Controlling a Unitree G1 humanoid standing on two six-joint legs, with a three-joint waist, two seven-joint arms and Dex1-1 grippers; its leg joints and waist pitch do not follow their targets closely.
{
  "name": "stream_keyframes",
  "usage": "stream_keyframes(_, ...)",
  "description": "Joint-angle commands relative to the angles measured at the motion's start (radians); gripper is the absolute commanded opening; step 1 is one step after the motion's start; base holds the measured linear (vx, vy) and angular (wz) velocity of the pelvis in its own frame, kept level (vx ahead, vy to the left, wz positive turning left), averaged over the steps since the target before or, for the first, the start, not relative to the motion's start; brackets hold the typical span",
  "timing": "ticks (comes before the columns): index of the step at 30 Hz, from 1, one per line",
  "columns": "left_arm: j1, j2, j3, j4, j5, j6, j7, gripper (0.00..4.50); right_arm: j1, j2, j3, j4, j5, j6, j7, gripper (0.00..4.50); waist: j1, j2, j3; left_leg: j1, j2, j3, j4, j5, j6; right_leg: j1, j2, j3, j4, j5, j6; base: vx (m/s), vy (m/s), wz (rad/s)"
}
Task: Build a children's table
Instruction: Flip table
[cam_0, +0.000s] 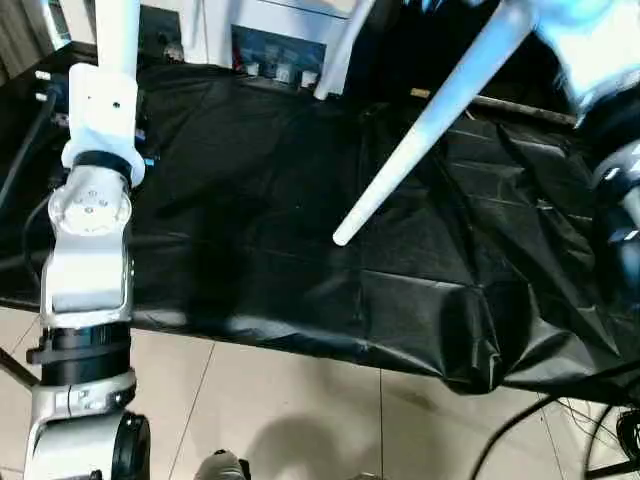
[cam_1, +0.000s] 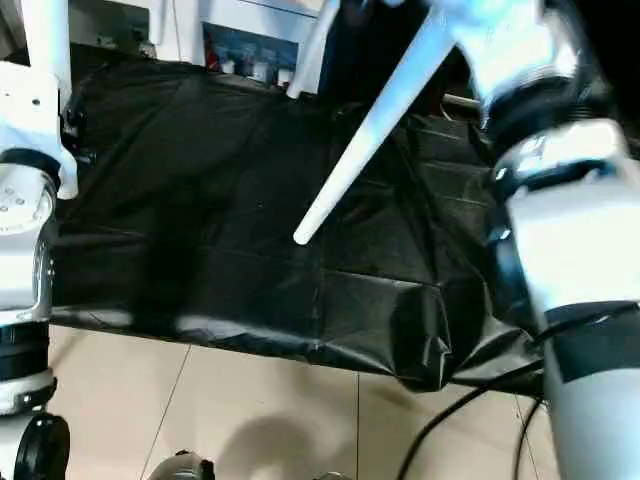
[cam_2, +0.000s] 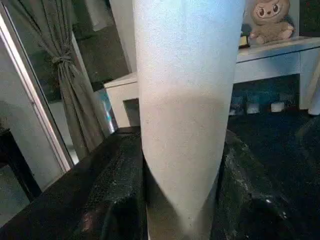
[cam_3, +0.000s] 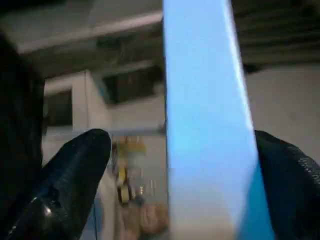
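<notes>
My left gripper (cam_2: 180, 205) is shut on a white tapered leg (cam_2: 185, 100), its black fingers (cam_2: 110, 195) pressing both sides. This leg (cam_0: 118, 30) stands upright above my left forearm at the far left. My right gripper (cam_3: 200, 205) is open around a second leg (cam_3: 205, 125). That leg (cam_0: 430, 120) slants down from the upper right, its narrow tip hanging just over the middle of the black-covered table (cam_0: 230, 200). A third white leg (cam_0: 338, 55) leans at the back edge. The children's tabletop is not in view.
Crinkled black cloth covers the work table, whose front edge (cam_0: 300, 345) runs above the tiled floor (cam_0: 300, 410). White shelving (cam_0: 270, 25) stands behind it. A plush toy (cam_2: 270, 20) sits on a white shelf, a curtain (cam_2: 70, 85) nearby. Cables (cam_0: 540, 420) hang at the lower right.
</notes>
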Motion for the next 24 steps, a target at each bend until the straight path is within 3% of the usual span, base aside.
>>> stream_keyframes(1, -0.031, 0.001, -0.071, -0.069, 0.002, -0.031, -0.014, 1.61, 0.019, 0.033, 0.006, -0.034, 0.027, -0.089, 0.029, 4.50, -0.008, 0.033, -0.082, 0.045, 0.075, -0.037, -0.066, -0.149, 0.007, 0.042, -0.095, 0.071, -0.054, 0.092, -0.211, 0.000, 0.000, 0.00)
stream_keyframes(3, -0.028, 0.004, -0.068, -0.062, 0.001, -0.034, -0.013, 1.61, 0.063, 0.070, -0.032, -0.094, 0.122, -0.147, 0.072, 4.50, -0.007, 0.029, -0.079, 0.044, 0.078, -0.038, -0.069, -0.178, 0.012, 0.041, -0.099, 0.072, -0.060, 0.066, -0.201, 0.000, 0.000, 0.00)
stream_keyframes(5, -0.022, 0.011, -0.064, -0.054, 0.004, -0.038, -0.012, 1.61, 0.148, 0.141, -0.088, -0.210, 0.284, -0.063, 0.155, 4.50, -0.008, 0.031, -0.080, 0.045, 0.083, -0.040, -0.072, -0.173, 0.026, 0.043, -0.105, 0.075, -0.059, 0.075, -0.191, 0.000, 0.000, 0.00)
stream_keyframes(7, -0.019, 0.020, -0.060, -0.043, 0.008, -0.043, -0.008, 1.61, 0.254, 0.184, -0.094, -0.328, 0.366, 0.042, 0.181, 4.50, -0.003, 0.038, -0.082, 0.054, 0.089, -0.043, -0.077, -0.150, 0.030, 0.040, -0.100, 0.071, -0.058, 0.099, -0.195, 0.000, 0.000, 0.00)
stream_keyframes(8, -0.019, 0.020, -0.060, -0.043, 0.008, -0.043, -0.008, 1.61, 0.254, 0.184, -0.094, -0.328, 0.366, 0.042, 0.181, 4.50, -0.003, 0.038, -0.082, 0.057, 0.088, -0.043, -0.078, -0.147, 0.027, 0.040, -0.095, 0.069, -0.059, 0.104, -0.193, 0.000, 0.000, 0.00)
stream_keyframes(9, -0.019, 0.024, -0.057, -0.039, 0.008, -0.046, -0.008, 1.61, 0.326, 0.191, -0.077, -0.407, 0.379, 0.095, 0.162, 4.50, -0.004, 0.038, -0.084, 0.058, 0.087, -0.044, -0.079, -0.144, 0.010, 0.040, -0.093, 0.067, -0.057, 0.104, -0.197, 0.000, 0.000, 0.00)
stream_keyframes(10, -0.018, 0.030, -0.057, -0.032, 0.010, -0.051, -0.010, 1.61, 0.425, 0.192, -0.048, -0.501, 0.381, 0.126, 0.126, 4.50, -0.002, 0.047, -0.082, 0.060, 0.085, -0.043, -0.083, -0.162, -0.016, 0.038, -0.094, 0.067, -0.058, 0.084, -0.189, 0.000, 0.000, 0.00)
stream_keyframes(11, -0.017, 0.032, -0.057, -0.030, 0.011, -0.053, -0.010, 1.61, 0.449, 0.192, -0.042, -0.523, 0.384, 0.136, 0.118, 4.50, -0.004, 0.044, -0.083, 0.059, 0.084, -0.044, -0.088, -0.181, -0.045, 0.040, -0.095, 0.066, -0.061, 0.070, -0.172, 0.000, 0.000, 0.00)
stream_keyframes(12, -0.013, 0.043, -0.059, -0.024, 0.014, -0.061, -0.014, 1.61, 0.585, 0.195, -0.012, -0.650, 0.399, 0.193, 0.068, 4.50, -0.002, 0.048, -0.079, 0.060, 0.084, -0.047, -0.092, -0.173, -0.054, 0.044, -0.094, 0.068, -0.068, 0.075, -0.155, 0.000, 0.000, 0.00)
stream_keyframes(13, -0.011, 0.047, -0.059, -0.022, 0.015, -0.064, -0.015, 1.61, 0.624, 0.197, -0.007, -0.686, 0.406, 0.210, 0.052, 4.50, -0.007, 0.046, -0.086, 0.063, 0.084, -0.049, -0.095, -0.198, -0.078, 0.044, -0.096, 0.065, -0.064, 0.072, -0.147, 0.000, 0.000, 0.00)
stream_keyframes(14, -0.011, 0.047, -0.058, -0.021, 0.015, -0.065, -0.016, 1.61, 0.645, 0.197, -0.007, -0.703, 0.409, 0.222, 0.042, 4.50, -0.010, 0.043, -0.087, 0.059, 0.082, -0.051, -0.096, -0.199, -0.082, 0.050, -0.094, 0.064, -0.067, 0.067, -0.144, 0.000, 0.000, 0.00)
stream_keyframes(15, -0.008, 0.054, -0.057, -0.014, 0.011, -0.069, -0.016, 1.61, 0.768, 0.207, -0.022, -0.797, 0.416, 0.288, 0.000, 4.50, -0.012, 0.048, -0.087, 0.057, 0.079, -0.049, -0.095, -0.206, -0.088, 0.049, -0.096, 0.066, -0.072, 0.056, -0.142, 0.000, 0.000, 0.00)
stream_keyframes(16, -0.008, 0.057, -0.057, -0.008, 0.010, -0.071, -0.016, 1.61, 0.837, 0.211, -0.036, -0.838, 0.404, 0.318, -0.021, 4.50, -0.005, 0.047, -0.083, 0.063, 0.079, -0.045, -0.097, -0.227, -0.089, 0.041, -0.099, 0.070, -0.080, 0.038, -0.129, 0.000, 0.000, 0.00)
stream_keyframes(18, -0.005, 0.067, -0.060, 0.003, 0.006, -0.079, -0.014, 1.61, 1.038, 0.222, -0.087, -0.975, 0.401, 0.407, -0.047, 4.50, -0.007, 0.048, -0.084, 0.058, 0.078, -0.049, -0.100, -0.260, -0.094, 0.044, -0.101, 0.070, -0.084, -0.009, -0.123, 0.000, 0.000, 0.00)
stream_keyframes(20, -0.004, 0.070, -0.060, 0.006, 0.004, -0.081, -0.014, 1.61, 1.093, 0.223, -0.103, -1.009, 0.395, 0.435, -0.052, 4.50, -0.011, 0.042, -0.080, 0.054, 0.078, -0.051, -0.103, -0.273, -0.086, 0.045, -0.100, 0.072, -0.089, -0.030, -0.119, 0.000, 0.000, 0.00)
stream_keyframes(21, -0.004, 0.073, -0.061, 0.007, 0.004, -0.083, -0.014, 1.61, 1.127, 0.220, -0.110, -1.030, 0.393, 0.452, -0.054, 4.50, -0.010, 0.048, -0.080, 0.054, 0.078, -0.052, -0.105, -0.290, -0.088, 0.045, -0.101, 0.070, -0.091, -0.058, -0.117, 0.000, 0.000, 0.00)
stream_keyframes(23, -0.002, 0.076, -0.064, 0.017, 0.002, -0.090, -0.013, 1.61, 1.233, 0.199, -0.126, -1.092, 0.362, 0.514, -0.113, 4.50, -0.017, 0.043, -0.074, 0.054, 0.077, -0.053, -0.104, -0.342, -0.094, 0.038, -0.104, 0.071, -0.105, -0.162, -0.105, 0.000, 0.000, 0.00)
stream_keyframes(24, -0.002, 0.076, -0.064, 0.017, 0.002, -0.090, -0.013, 1.61, 1.233, 0.199, -0.126, -1.092, 0.362, 0.514, -0.113, 4.50, -0.020, 0.042, -0.070, 0.056, 0.077, -0.055, -0.106, -0.366, -0.097, 0.036, -0.103, 0.071, -0.112, -0.214, -0.094, 0.000, 0.000, 0.00)
